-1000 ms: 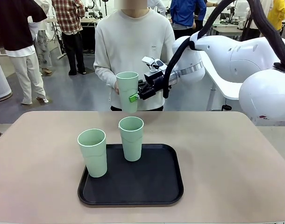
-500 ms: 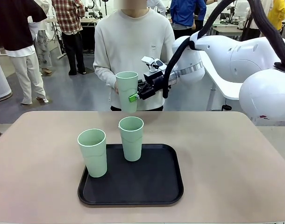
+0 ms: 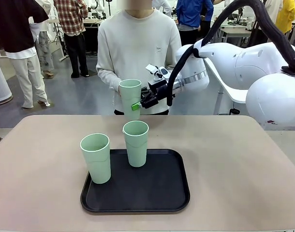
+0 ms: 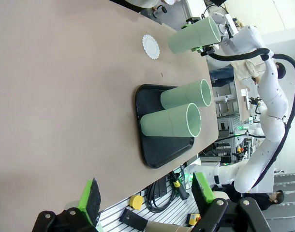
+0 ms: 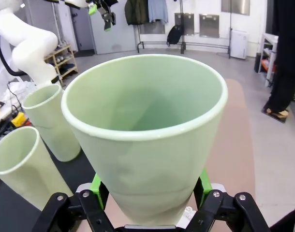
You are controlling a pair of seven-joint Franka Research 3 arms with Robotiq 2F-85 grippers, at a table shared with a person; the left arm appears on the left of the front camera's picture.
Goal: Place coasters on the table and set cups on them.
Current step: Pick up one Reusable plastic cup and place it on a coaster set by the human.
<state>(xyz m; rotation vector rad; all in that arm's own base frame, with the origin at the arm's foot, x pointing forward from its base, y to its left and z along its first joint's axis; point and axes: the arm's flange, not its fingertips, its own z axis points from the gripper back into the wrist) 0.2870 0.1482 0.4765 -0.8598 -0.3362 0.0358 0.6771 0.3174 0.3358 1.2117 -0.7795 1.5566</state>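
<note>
– Green pads on your right gripper [image 3: 136, 104]: what are they doing?
– They are squeezing a mint cup [image 3: 130, 96] by its lower wall. I am gripping it upright in the upper middle of the front view. At the bottom of my right wrist view the fingers are clamping it from both sides.
– And the left gripper?
– My left gripper [image 4: 145, 191] is standing with its jaws apart at the bottom of its own wrist view, holding nothing.
– Where is that cup hanging?
– It is hanging over the far edge of the table [image 3: 234, 164], just in front of a person [image 3: 138, 43] in a pale sweater. In the left wrist view a coaster [image 4: 150, 46] is lying flat on the table near the cup's base, at the top middle of the frame. I cannot tell whether they are touching.
– The others?
– Two are standing upright on a black tray [image 3: 159, 193] in the centre of the front view. The front cup [image 3: 95, 157] is sitting at the tray's left side and the rear cup [image 3: 136, 143] near its far edge, apart from each other.
</note>
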